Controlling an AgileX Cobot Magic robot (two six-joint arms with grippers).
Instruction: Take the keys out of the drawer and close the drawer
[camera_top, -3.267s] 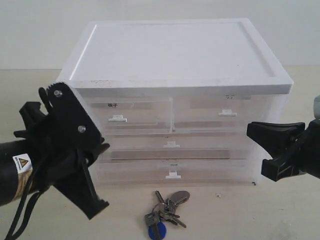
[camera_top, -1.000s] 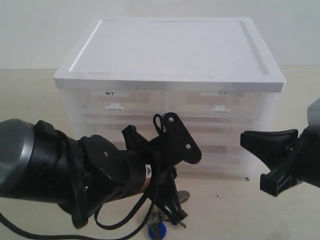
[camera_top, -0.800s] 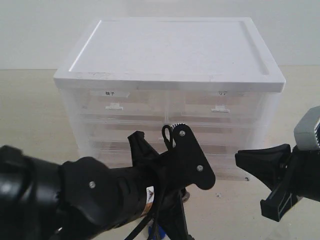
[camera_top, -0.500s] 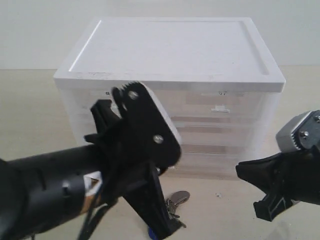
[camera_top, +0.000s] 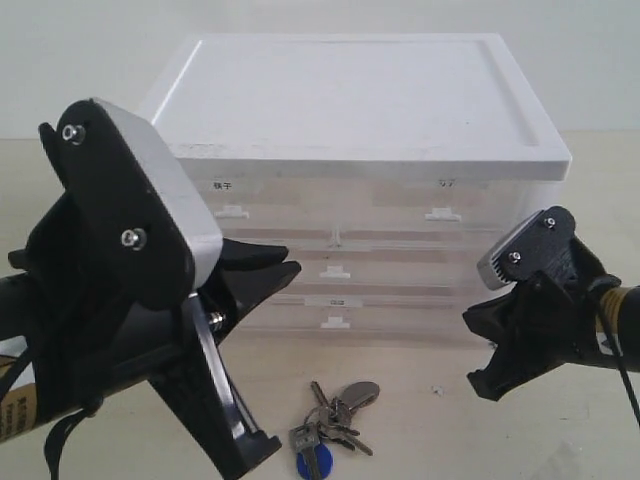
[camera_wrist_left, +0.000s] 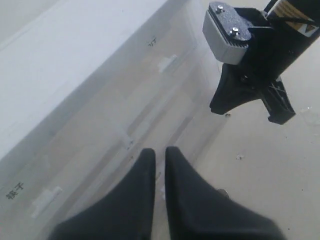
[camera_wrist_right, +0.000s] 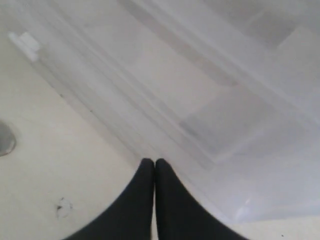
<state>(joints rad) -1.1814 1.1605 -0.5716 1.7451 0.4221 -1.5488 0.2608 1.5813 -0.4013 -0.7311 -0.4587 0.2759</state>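
Note:
The keys (camera_top: 328, 422), silvery with a round blue fob, lie on the table in front of the cabinet, outside any drawer. The drawer (camera_top: 250, 215), upper left with the bold dark label (camera_top: 222, 186) and a white tab handle, sits flush with the cabinet front. My left gripper (camera_top: 280, 262) hovers close to the camera, left of the keys, its tips toward the cabinet front. In the left wrist view its fingers (camera_wrist_left: 159, 151) stand almost together with nothing between them. My right gripper (camera_top: 478, 348) hangs low by the cabinet's right front corner, shut and empty (camera_wrist_right: 154, 162).
The white-topped translucent cabinet (camera_top: 350, 90) fills the middle. It holds a second half-width drawer (camera_top: 440, 215) with a fainter label and two full-width drawers (camera_top: 335, 295) below. Beige table surrounds it. The left wrist view shows the right gripper (camera_wrist_left: 245, 85) near the cabinet.
My left arm has swung from the middle of the cabinet front up and to the left, uncovering the keys. The right gripper has dropped lower and turned. The keys have stayed put.

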